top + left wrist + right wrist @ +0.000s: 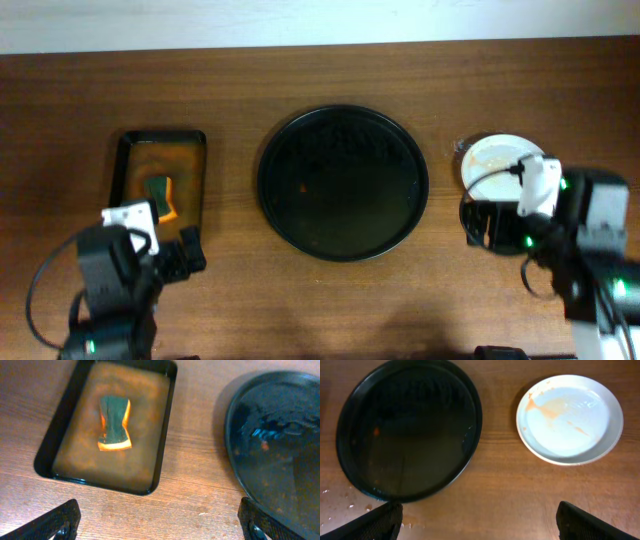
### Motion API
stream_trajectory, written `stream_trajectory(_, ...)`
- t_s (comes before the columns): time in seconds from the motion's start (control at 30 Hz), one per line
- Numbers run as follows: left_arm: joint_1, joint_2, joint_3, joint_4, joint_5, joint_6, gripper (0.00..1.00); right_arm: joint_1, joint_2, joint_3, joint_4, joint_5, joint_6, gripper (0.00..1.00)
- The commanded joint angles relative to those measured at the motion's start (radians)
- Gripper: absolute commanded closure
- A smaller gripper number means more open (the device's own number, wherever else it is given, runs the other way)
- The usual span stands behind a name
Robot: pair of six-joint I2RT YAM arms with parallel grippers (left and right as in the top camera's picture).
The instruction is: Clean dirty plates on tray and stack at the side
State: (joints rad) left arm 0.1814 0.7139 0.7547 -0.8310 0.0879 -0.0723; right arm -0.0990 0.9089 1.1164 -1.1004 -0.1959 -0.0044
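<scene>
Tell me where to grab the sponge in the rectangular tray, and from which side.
Come straight down with the left gripper and pinch the sponge across its narrower width, on the two long sides. It lies flat in brownish liquid, and the raised walls of the rectangular tray likely block a sideways approach.

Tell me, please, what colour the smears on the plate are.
The smears are orange, on a white plate; they show best in the right wrist view.

The table (240,80) shows brown wood grain with a low sheen. The round black tray (343,182) is smooth and glossy. The plate (580,415) is smooth, glossy white. The sponge (114,422) has a coarse green face.
</scene>
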Motion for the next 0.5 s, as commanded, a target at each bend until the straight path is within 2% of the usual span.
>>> stream_trajectory(0.0, -0.003, -0.138, -0.051, -0.029, 0.01, -0.003, 0.01, 0.008, -0.089, -0.019, -0.03, 0.016, -0.003, 0.01)
stream_trajectory(0.1, -0.003, -0.193, -0.051, -0.058, 0.01, -0.003, 0.01, 0.008, -0.121, -0.019, -0.029, 0.016, -0.003, 0.01)
stream_trajectory(0.47, -0.003, -0.191, -0.051, -0.076, 0.01, -0.003, 0.01, 0.031, -0.082, -0.019, -0.029, 0.017, -0.003, 0.01)
